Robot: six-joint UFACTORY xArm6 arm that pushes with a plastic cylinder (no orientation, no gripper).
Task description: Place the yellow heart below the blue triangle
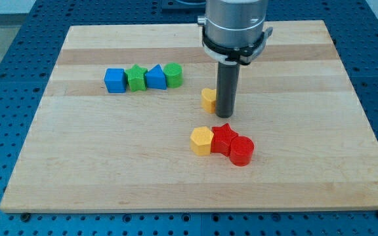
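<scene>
The yellow heart (207, 99) lies near the board's middle, partly hidden behind my rod. My tip (226, 115) rests on the board right against the heart's right side. The blue triangle (155, 77) sits up and to the left in a row of blocks, between a green star (136, 78) and a green cylinder (173, 75). The heart is to the right of and slightly lower than the triangle, well apart from it.
A blue cube (115, 80) ends that row on the left. Below my tip a yellow hexagon (202, 140), a red star (224, 138) and a red cylinder (241, 151) touch in a cluster. The wooden board (77, 170) has blue table around it.
</scene>
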